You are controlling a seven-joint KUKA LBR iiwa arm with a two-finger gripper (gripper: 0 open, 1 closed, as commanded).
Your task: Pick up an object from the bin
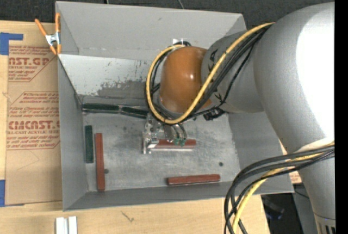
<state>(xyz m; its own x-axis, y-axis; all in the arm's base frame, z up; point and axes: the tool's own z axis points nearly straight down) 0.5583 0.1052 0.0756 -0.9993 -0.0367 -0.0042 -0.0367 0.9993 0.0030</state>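
My gripper (162, 136) is low in the middle of the bin, below the orange cover. It is right on top of a red-brown stick (174, 145) with a green mark that lies crosswise on the floor. A silvery part of the gripper touches the stick's left end. The cover hides how the jaws stand. Another red-brown stick (193, 179) lies flat near the front wall, to the gripper's lower right. A dark green rod (115, 110) lies along the back of the floor, running in under the cover.
Against the left wall lie an upright red-brown stick (99, 161) and a short dark green stick (88, 144) side by side. The arm and its yellow and black cables cover the bin's right side.
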